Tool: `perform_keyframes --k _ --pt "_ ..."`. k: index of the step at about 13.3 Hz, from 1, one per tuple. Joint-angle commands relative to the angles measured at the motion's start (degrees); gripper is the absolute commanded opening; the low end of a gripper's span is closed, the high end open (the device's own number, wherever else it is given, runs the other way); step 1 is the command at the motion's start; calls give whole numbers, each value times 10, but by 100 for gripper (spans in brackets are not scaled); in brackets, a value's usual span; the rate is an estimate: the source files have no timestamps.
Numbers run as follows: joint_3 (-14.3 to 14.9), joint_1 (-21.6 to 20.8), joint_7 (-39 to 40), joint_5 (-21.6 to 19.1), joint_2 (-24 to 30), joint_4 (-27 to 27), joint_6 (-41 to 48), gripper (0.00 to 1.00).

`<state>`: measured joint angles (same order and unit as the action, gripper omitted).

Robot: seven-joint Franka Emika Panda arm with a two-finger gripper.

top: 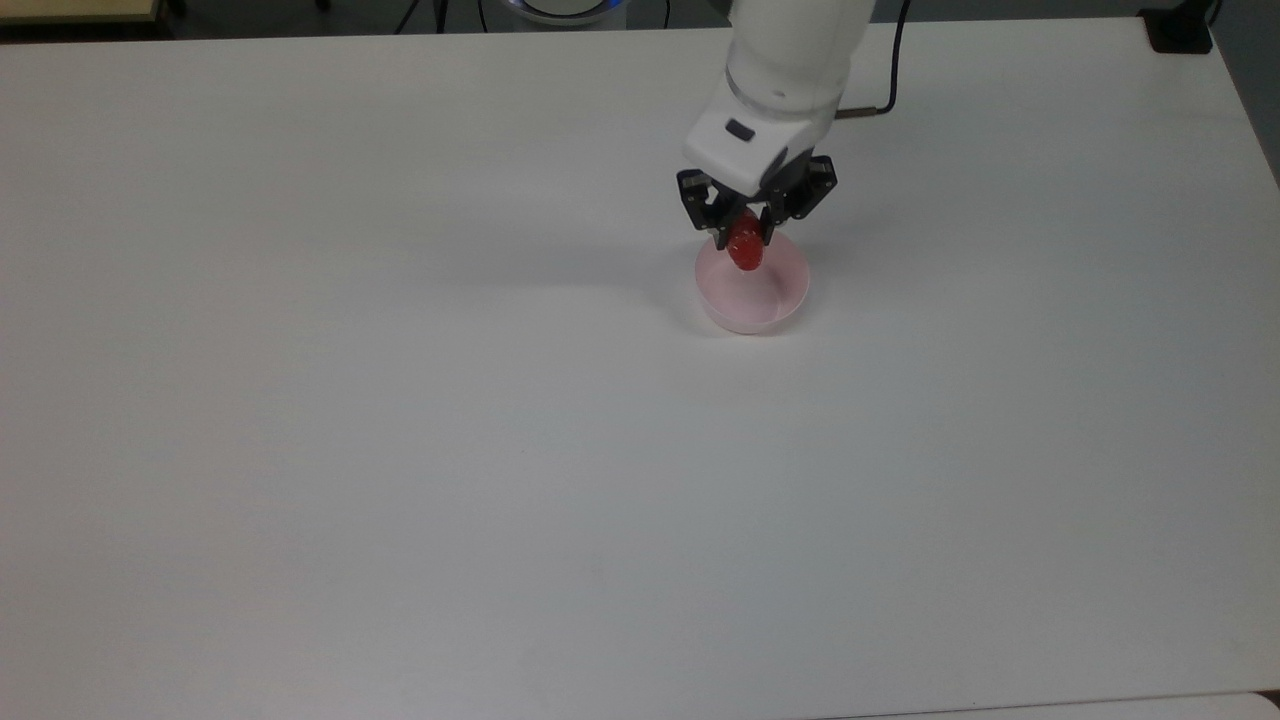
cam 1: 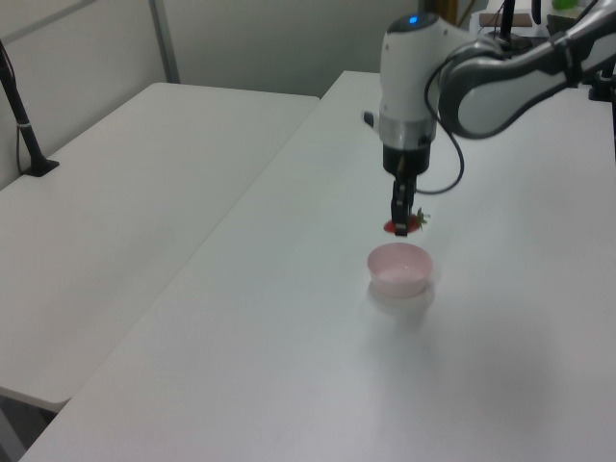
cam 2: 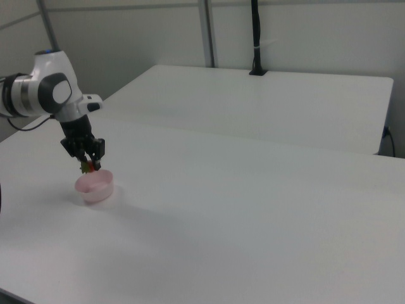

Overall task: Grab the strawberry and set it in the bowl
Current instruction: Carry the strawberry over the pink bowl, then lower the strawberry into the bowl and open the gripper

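Note:
My gripper (top: 744,238) (cam 1: 400,223) (cam 2: 89,163) is shut on the red strawberry (top: 745,249) (cam 1: 401,226) (cam 2: 90,167) and holds it in the air. The strawberry hangs just above the pale pink bowl (top: 754,293) (cam 1: 400,269) (cam 2: 95,185), over the rim at the top view's upper side. The bowl stands upright on the white table (top: 500,450), and nothing shows inside it.
A second white table (cam 1: 125,212) (cam 2: 266,101) adjoins this one. A black post (cam 1: 21,115) (cam 2: 256,38) stands on it. A black clamp (top: 1178,30) sits at the top view's upper right corner of the table.

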<state>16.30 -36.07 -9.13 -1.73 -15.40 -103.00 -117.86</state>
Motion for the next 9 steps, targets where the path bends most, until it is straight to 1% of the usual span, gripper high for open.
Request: perform_keyframes --k 1,2,3,4,5,6,8,9 --pt "-16 1 -55 8 -45 -8 -50 44" --pt "-28 0 -95 23 -58 -8 -69 58" --pt "-31 0 -139 39 -61 -7 -76 80" --pt "-31 2 -155 47 -61 -6 -76 100" --pt "-31 4 -157 54 -58 -6 -72 100" --pt "-31 13 -156 59 -43 -5 -56 100" --pt "-33 44 -134 60 -6 1 -4 100" --pt "-34 74 -125 60 16 24 39 100"
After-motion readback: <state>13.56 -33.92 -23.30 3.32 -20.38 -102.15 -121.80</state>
